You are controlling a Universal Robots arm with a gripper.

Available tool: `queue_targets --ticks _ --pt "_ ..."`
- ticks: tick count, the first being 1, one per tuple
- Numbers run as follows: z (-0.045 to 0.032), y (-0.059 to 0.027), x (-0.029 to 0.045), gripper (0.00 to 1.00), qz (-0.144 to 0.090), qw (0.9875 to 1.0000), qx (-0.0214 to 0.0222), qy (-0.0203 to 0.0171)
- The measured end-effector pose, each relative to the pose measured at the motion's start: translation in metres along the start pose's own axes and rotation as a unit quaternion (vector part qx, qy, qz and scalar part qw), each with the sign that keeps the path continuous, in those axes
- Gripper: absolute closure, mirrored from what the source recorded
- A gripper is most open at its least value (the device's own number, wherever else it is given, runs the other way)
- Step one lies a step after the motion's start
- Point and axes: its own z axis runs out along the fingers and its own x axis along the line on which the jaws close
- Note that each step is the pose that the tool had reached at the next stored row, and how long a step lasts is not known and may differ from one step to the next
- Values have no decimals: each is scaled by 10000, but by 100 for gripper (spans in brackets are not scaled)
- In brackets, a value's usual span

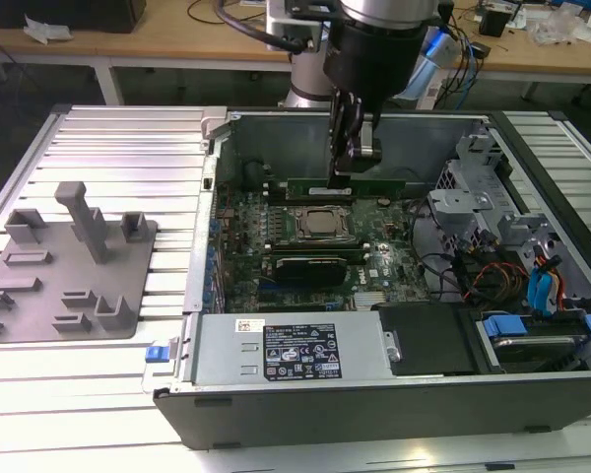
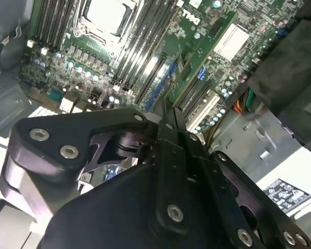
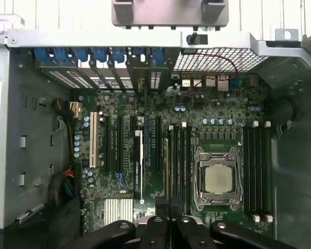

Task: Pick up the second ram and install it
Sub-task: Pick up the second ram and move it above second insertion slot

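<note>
The second ram (image 1: 305, 184) is a long green stick held on edge and level inside the open computer case (image 1: 374, 409). My gripper (image 1: 350, 175) is shut on its middle from above. In the first wrist view the ram (image 3: 166, 166) shows edge-on as a thin line running out from my gripper (image 3: 169, 205), over the black memory slots (image 3: 180, 161) beside the silver processor (image 3: 218, 179). In the second wrist view the gripper (image 2: 166, 111) points down at the motherboard. I cannot tell whether the ram touches a slot.
A dark module (image 1: 315, 266) stands in the slots on the near side of the processor (image 1: 322, 224). The power supply (image 1: 295, 350) fills the case's near side. A drive cage with cables (image 1: 473, 227) is on the exterior view's right, and a grey fixture plate (image 1: 69, 266) on its left.
</note>
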Motion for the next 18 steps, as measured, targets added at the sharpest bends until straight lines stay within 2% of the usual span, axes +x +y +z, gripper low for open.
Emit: queue_targets --ticks 2,5,8,13,15,18 --pt "63 -4 -17 91 0 10000 0 0" --pt "117 -7 -46 91 -1 10000 0 1" --pt "226 -15 -92 91 -3 10000 0 0" --pt "243 -17 -95 91 -3 10000 0 0" --pt "270 -19 -94 91 -3 10000 0 0" --pt "361 -25 -96 91 -4 10000 0 0"
